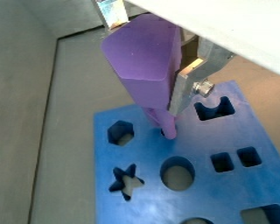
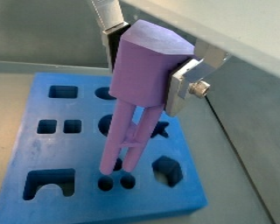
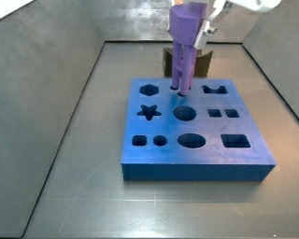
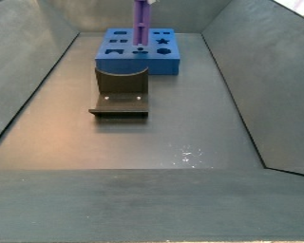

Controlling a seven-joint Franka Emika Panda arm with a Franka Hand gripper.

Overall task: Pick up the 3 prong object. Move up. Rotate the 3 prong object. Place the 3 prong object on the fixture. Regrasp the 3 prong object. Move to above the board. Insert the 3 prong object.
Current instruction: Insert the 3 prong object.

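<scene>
My gripper (image 1: 149,52) is shut on the 3 prong object (image 1: 143,57), a light-purple peg held upright with its prongs (image 2: 122,144) pointing down. It also shows in the other wrist view (image 2: 149,66). It hangs over the blue board (image 3: 196,154), which has star, hexagon, round and square cutouts. In a side view the prong tips (image 3: 181,91) are over the board's far part, between the hexagon and an arch-shaped cutout. I cannot tell whether the tips touch the board. The dark fixture (image 4: 121,90) stands on the floor beside the board (image 4: 161,65), empty.
Grey metal walls enclose the dark floor (image 3: 78,177) on all sides. In a side view the fixture (image 3: 198,63) sits just behind the board's far edge. Two small round holes (image 2: 116,182) lie near the board's edge.
</scene>
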